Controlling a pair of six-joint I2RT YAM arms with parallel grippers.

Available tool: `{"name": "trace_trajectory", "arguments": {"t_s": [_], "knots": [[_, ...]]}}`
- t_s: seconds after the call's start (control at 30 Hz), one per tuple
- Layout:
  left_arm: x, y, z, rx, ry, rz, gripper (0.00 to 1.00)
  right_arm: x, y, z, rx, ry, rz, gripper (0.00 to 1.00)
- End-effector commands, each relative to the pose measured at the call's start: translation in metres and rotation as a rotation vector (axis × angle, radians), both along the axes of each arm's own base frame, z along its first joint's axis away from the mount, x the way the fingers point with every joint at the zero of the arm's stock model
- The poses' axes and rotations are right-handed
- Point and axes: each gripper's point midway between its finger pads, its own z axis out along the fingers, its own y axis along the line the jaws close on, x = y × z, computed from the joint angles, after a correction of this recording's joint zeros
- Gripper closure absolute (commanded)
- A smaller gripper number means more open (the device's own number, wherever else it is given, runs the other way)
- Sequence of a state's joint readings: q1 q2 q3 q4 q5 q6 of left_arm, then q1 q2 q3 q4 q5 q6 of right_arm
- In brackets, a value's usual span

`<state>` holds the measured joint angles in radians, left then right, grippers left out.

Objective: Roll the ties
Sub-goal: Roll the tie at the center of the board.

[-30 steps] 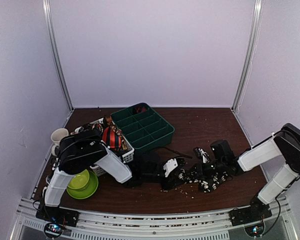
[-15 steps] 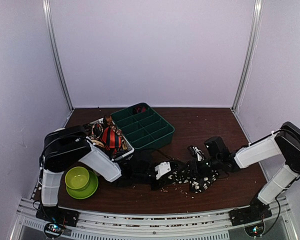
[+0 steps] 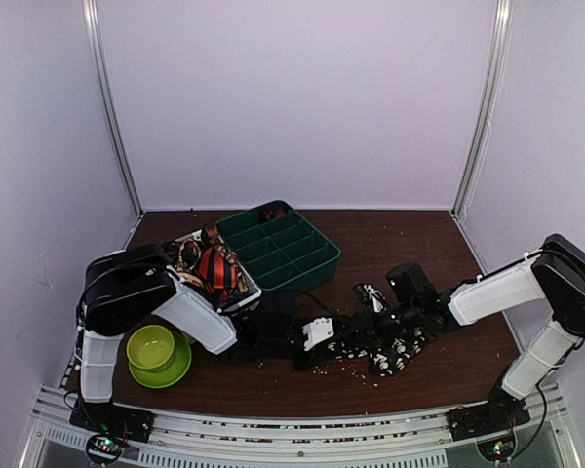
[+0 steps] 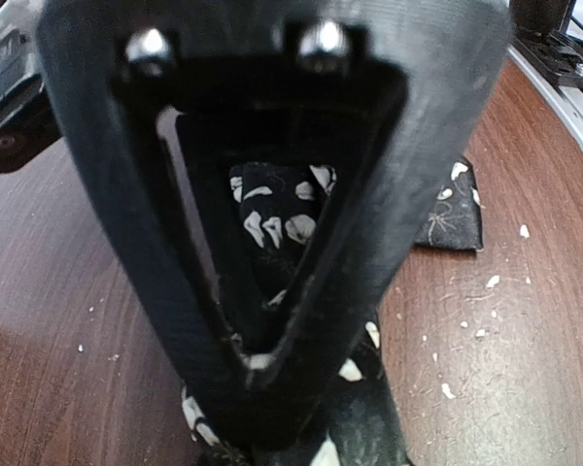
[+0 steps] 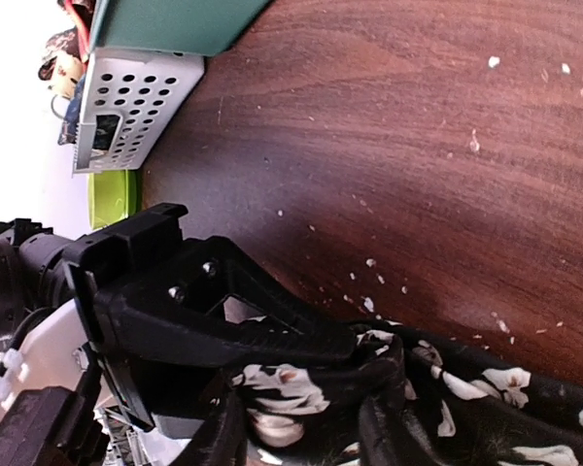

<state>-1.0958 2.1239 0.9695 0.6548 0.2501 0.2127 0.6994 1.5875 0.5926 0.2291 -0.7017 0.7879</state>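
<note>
The black tie [image 3: 390, 353] with cream flower spots lies bunched on the brown table between the two arms. My left gripper [image 3: 343, 339] reaches in from the left and is shut on the tie's left end; the right wrist view shows its black finger [image 5: 272, 320] over the fabric [image 5: 486, 408]. My right gripper [image 3: 375, 317] meets it from the right, and its finger [image 4: 369, 243] fills the left wrist view with its tip pressed on the tie [image 4: 277, 218]. A red-and-black striped tie [image 3: 217, 268] sits rolled in the white basket [image 3: 249, 292].
A green divided tray [image 3: 317, 263] stands behind the left arm, next to the basket. A green bowl on a green plate [image 3: 154, 349] is at the front left. Pale crumbs are scattered on the table around the tie.
Both grippers have moved left together, and the bunched black tie has been drawn left with them. The left arm's elbow has swung further left.
</note>
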Motion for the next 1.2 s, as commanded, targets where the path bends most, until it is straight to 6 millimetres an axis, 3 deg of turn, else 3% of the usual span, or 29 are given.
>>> {"name": "trace_trajectory", "arguments": {"t_s": [0.0,0.07,0.13,0.23,0.33,0.43,0.53,0.67,0.83,1.0,1.07,1.17], "knots": [[-0.01,0.019,-0.037,0.149,0.042,-0.019,0.71,-0.002,0.001,-0.008,-0.034,0.005,0.007,0.69],[-0.01,0.018,-0.037,0.147,0.042,-0.022,0.71,-0.005,-0.001,-0.011,-0.047,0.004,0.01,0.9],[-0.009,0.017,-0.035,0.142,0.05,-0.015,0.68,-0.008,-0.005,-0.016,-0.063,0.01,0.01,1.0],[-0.004,0.018,-0.028,0.112,0.075,0.007,0.54,-0.012,-0.013,-0.026,-0.099,0.015,0.008,1.0],[-0.002,0.02,-0.007,0.035,0.085,0.023,0.38,-0.015,-0.023,-0.038,-0.123,0.027,-0.001,1.0],[-0.003,0.017,0.013,-0.036,0.082,0.015,0.31,-0.017,-0.033,-0.05,-0.143,0.04,-0.016,1.0],[-0.012,0.01,0.021,-0.078,0.101,-0.005,0.24,-0.017,-0.045,-0.06,-0.162,0.054,-0.038,1.0],[-0.014,-0.003,0.023,-0.123,0.138,0.002,0.23,-0.017,-0.055,-0.067,-0.187,0.059,-0.059,1.0],[-0.001,-0.019,0.026,-0.185,0.168,0.058,0.24,-0.022,-0.064,-0.076,-0.223,0.072,-0.076,1.0],[0.008,-0.038,0.019,-0.176,0.176,0.062,0.26,-0.018,-0.06,-0.074,-0.204,0.07,-0.083,1.0],[0.01,-0.041,0.016,-0.17,0.177,0.061,0.31,-0.015,-0.056,-0.07,-0.19,0.063,-0.08,1.0],[0.01,-0.039,0.004,-0.101,0.178,0.057,0.48,-0.01,-0.049,-0.063,-0.171,0.05,-0.073,1.0]]}}
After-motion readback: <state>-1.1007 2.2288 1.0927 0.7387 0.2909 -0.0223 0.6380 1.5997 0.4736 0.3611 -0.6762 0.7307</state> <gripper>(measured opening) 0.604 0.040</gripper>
